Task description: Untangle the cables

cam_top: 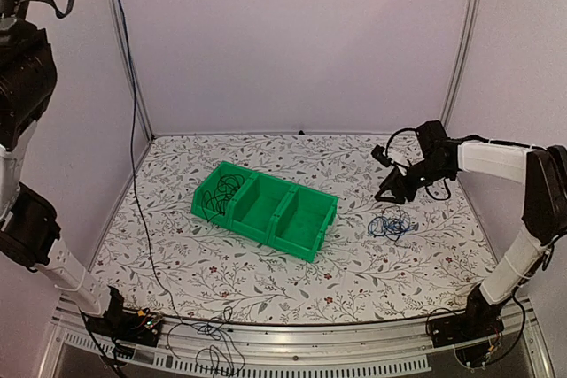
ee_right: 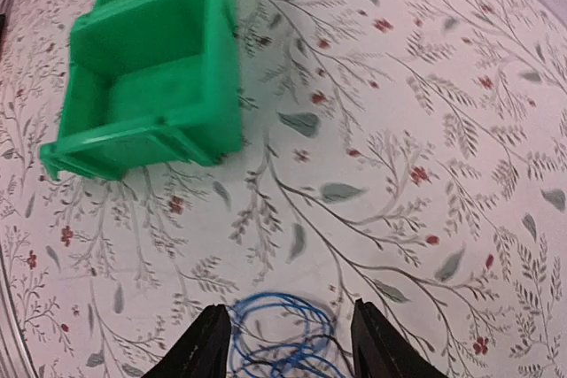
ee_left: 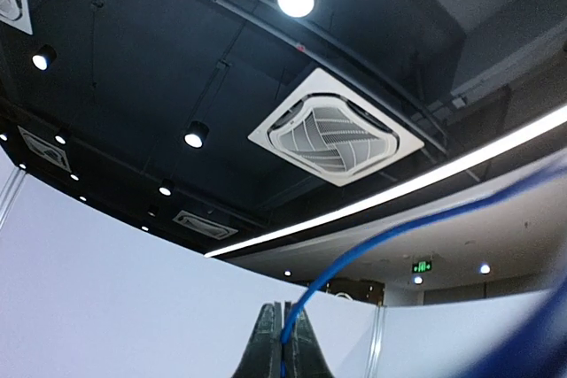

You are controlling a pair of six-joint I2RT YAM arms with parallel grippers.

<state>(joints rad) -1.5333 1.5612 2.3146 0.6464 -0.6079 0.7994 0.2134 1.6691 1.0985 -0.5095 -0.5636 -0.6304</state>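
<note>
In the left wrist view my left gripper (ee_left: pixel 283 343) points up at the ceiling and is shut on a thin blue cable (ee_left: pixel 381 241) that arcs off to the right. In the top view only the raised left arm (cam_top: pixel 22 68) shows. A thin cable (cam_top: pixel 135 139) hangs down along the left side to the table's front edge. My right gripper (cam_top: pixel 391 192) is open and hovers just above a small tangle of blue and black cables (cam_top: pixel 391 225) on the table. The tangle lies between my open fingers in the right wrist view (ee_right: pixel 283 335). More black cables (cam_top: pixel 221 194) lie in the left compartment of the bin.
A green bin (cam_top: pixel 306 219) with three compartments stands slanted mid-table and also shows in the right wrist view (ee_right: pixel 151 104). Loose wires (cam_top: pixel 213 347) lie at the front rail. Metal posts (cam_top: pixel 462 33) and white walls bound the floral table.
</note>
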